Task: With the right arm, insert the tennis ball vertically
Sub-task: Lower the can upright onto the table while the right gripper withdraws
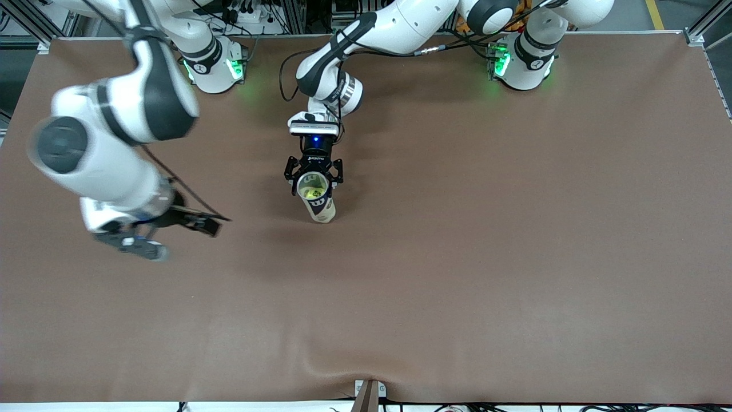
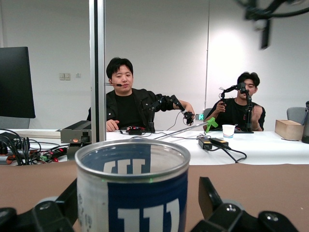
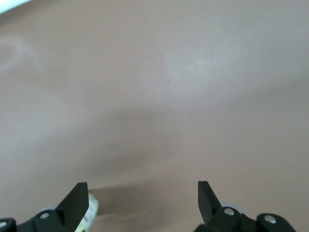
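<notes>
Near the middle of the tabletop [image 1: 514,240] stands the ball can [image 1: 316,197], upright with its open mouth up, which is how a ball dropped straight down would need it. The tennis ball [image 1: 314,193] shows as a yellow-green patch inside that mouth, so the insertion looks done (or all but done).

The left gripper [image 1: 314,171] sits around the can near its rim, reaching out from its base with the wrist turned level. Its fingers [image 2: 208,195] stand spread on either side of the can [image 2: 133,188] with a gap showing, so it brackets the can without clamping it. I judge it was there to steady the can.

The right gripper [image 1: 171,232] hangs blurred over bare tabletop toward the right arm's end, well apart from the can. Its fingers [image 3: 205,198] are spread wide and carry nothing.
</notes>
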